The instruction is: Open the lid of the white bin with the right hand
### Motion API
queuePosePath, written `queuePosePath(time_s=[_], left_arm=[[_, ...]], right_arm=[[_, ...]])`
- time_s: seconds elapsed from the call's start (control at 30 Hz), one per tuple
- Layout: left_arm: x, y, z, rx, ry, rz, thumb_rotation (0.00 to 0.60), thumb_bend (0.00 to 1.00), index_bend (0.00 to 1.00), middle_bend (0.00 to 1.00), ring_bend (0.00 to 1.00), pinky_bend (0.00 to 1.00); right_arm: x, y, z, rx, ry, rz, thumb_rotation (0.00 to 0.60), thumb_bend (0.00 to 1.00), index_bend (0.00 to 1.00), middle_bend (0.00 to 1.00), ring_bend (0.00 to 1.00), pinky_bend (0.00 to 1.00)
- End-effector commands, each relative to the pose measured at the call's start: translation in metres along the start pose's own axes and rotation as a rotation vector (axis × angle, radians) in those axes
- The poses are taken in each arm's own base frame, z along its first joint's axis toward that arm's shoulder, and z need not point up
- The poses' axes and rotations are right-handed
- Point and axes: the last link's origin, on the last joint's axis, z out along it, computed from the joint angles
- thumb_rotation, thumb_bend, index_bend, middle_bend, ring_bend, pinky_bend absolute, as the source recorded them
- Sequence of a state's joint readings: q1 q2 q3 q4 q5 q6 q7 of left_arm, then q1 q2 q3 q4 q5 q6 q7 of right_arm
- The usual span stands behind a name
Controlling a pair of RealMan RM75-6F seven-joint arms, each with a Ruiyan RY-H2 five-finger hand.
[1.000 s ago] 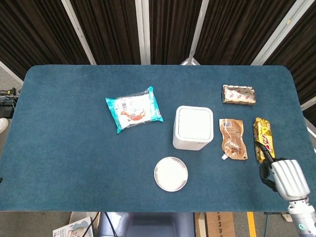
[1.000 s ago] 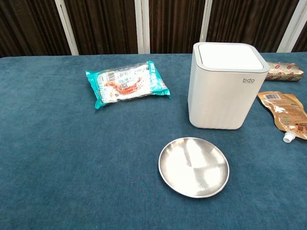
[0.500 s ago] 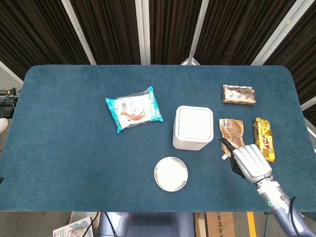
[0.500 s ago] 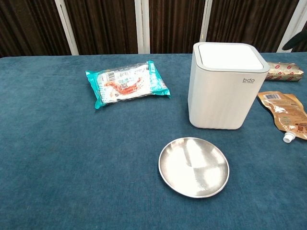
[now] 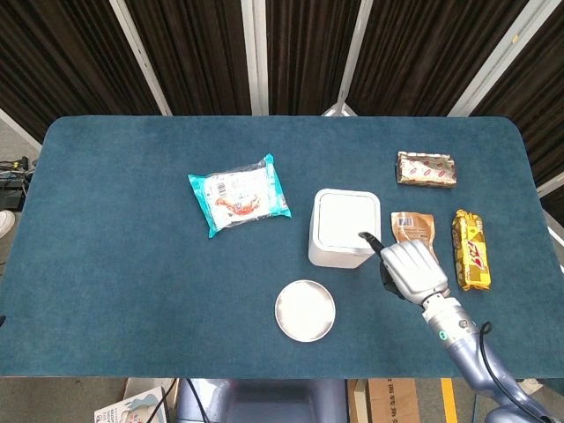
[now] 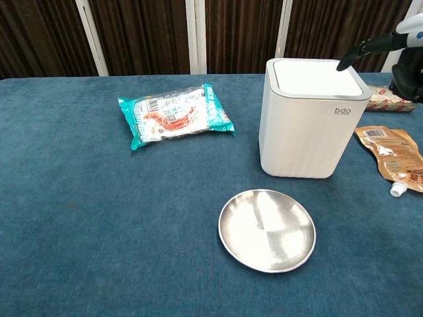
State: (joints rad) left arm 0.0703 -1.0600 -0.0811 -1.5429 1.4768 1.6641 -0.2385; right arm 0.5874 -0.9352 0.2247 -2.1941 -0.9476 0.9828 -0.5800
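The white bin [image 5: 345, 229] stands mid-tabletop, its lid [image 6: 315, 77] flat and closed. I judge it light, rigid plastic; I'd press the lid's near edge. My right hand [image 5: 407, 269] hovers beside the bin, holding nothing, one finger extended over the lid. Blue cloth tabletop [image 5: 123, 229], dark curtains [image 5: 70, 53] behind the bin.

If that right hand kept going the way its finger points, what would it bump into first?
Most likely the lid of the white bin: the right hand has one of its fingers aimed just above the lid's right edge, though depth is uncertain.
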Motion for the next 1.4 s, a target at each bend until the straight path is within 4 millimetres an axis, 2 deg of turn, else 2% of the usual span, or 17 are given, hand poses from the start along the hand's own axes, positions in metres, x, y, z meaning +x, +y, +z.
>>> queuePosePath(time_s=[0.03, 0.7, 0.8, 0.93, 1.0, 1.03, 1.1, 1.2, 1.23, 1.33, 1.4], left_arm=[[0.0, 0.0, 0.0, 0.002, 0.0, -0.001, 0.6, 0.03, 0.21, 0.08, 0.01, 0.04], [0.001, -0.001, 0.0, 0.01, 0.008, -0.007, 0.6, 0.03, 0.21, 0.08, 0.01, 0.04], [0.001, -0.001, 0.0, 0.012, 0.007, -0.006, 0.6, 0.03, 0.21, 0.08, 0.01, 0.04], [0.001, -0.001, 0.0, 0.013, 0.005, -0.004, 0.6, 0.03, 0.21, 0.08, 0.01, 0.04], [0.001, 0.0, -0.001, 0.013, 0.006, -0.005, 0.6, 0.03, 0.21, 0.08, 0.01, 0.04], [0.001, -0.001, -0.001, 0.014, 0.007, -0.006, 0.6, 0.03, 0.21, 0.08, 0.01, 0.04], [0.002, -0.001, -0.001, 0.016, 0.01, -0.008, 0.6, 0.03, 0.21, 0.08, 0.01, 0.04], [0.002, -0.002, -0.001, 0.022, 0.014, -0.012, 0.6, 0.03, 0.21, 0.08, 0.01, 0.04], [0.002, -0.003, -0.001, 0.023, 0.014, -0.012, 0.6, 0.03, 0.21, 0.08, 0.01, 0.04], [0.002, -0.002, 0.0, 0.021, 0.013, -0.013, 0.6, 0.03, 0.21, 0.07, 0.01, 0.04], [0.002, -0.001, -0.001, 0.016, 0.016, -0.013, 0.6, 0.03, 0.21, 0.07, 0.01, 0.04]], right_arm=[[0.001, -0.009, 0.007, 0.008, -0.013, -0.008, 0.6, 0.92, 0.16, 0.83, 0.84, 0.81], [-0.012, -0.012, 0.014, -0.024, -0.076, -0.031, 0.6, 0.92, 0.24, 0.83, 0.84, 0.81], [-0.008, -0.013, 0.013, -0.025, -0.063, -0.031, 0.6, 0.92, 0.23, 0.83, 0.84, 0.81], [0.005, -0.016, 0.009, -0.021, -0.002, 0.01, 0.6, 0.9, 0.15, 0.82, 0.83, 0.81], [0.014, -0.017, 0.005, -0.017, 0.051, 0.056, 0.6, 0.85, 0.12, 0.76, 0.79, 0.81], [0.021, -0.015, 0.001, -0.019, 0.104, 0.093, 0.6, 0.8, 0.11, 0.68, 0.74, 0.79], [0.028, -0.009, -0.006, -0.026, 0.167, 0.12, 0.6, 0.69, 0.1, 0.52, 0.62, 0.72], [0.031, 0.008, -0.024, -0.064, 0.26, 0.136, 0.6, 0.56, 0.08, 0.31, 0.41, 0.53], [0.028, 0.013, -0.029, -0.079, 0.267, 0.13, 0.6, 0.51, 0.06, 0.22, 0.31, 0.42], [0.013, 0.036, -0.049, -0.142, 0.257, 0.078, 0.6, 0.43, 0.04, 0.11, 0.16, 0.16], [-0.001, 0.049, -0.062, -0.171, 0.267, 0.061, 0.6, 0.42, 0.04, 0.08, 0.12, 0.09]])
